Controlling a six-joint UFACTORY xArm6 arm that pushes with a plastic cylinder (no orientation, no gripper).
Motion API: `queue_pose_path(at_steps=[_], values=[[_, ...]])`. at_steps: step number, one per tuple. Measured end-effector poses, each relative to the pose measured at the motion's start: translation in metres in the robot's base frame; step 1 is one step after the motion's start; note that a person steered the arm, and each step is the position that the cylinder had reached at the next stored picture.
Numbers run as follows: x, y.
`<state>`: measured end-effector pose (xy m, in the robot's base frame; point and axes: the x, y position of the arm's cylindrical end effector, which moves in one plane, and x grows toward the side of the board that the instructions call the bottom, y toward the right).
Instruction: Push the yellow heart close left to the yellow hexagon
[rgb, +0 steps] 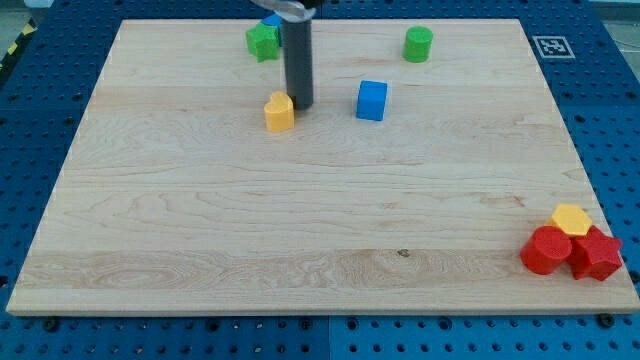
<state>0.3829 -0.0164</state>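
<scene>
The yellow heart (279, 111) lies on the wooden board in the upper middle of the view. My tip (300, 104) stands just right of the heart, touching or nearly touching its right side. The yellow hexagon (571, 219) sits far off at the view's lower right corner of the board, packed against a red cylinder (546, 250) and a red star-like block (596, 254).
A blue cube (371, 100) stands right of my tip. A green block (263, 40) with a blue block (272, 21) behind it sits at the view's top, left of the rod. A green cylinder (418, 44) is at the top right. The board's edge (320, 314) runs along the bottom.
</scene>
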Motion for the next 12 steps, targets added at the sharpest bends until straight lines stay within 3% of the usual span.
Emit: queue_pose_path(at_steps=[1,3,4,6,9,10,12], values=[[0.015,0.021],[-0.027,0.005],[-0.010,-0.008],[0.081,0.101],[-0.021,0.104],[-0.045,0.082],[-0.047,-0.007]])
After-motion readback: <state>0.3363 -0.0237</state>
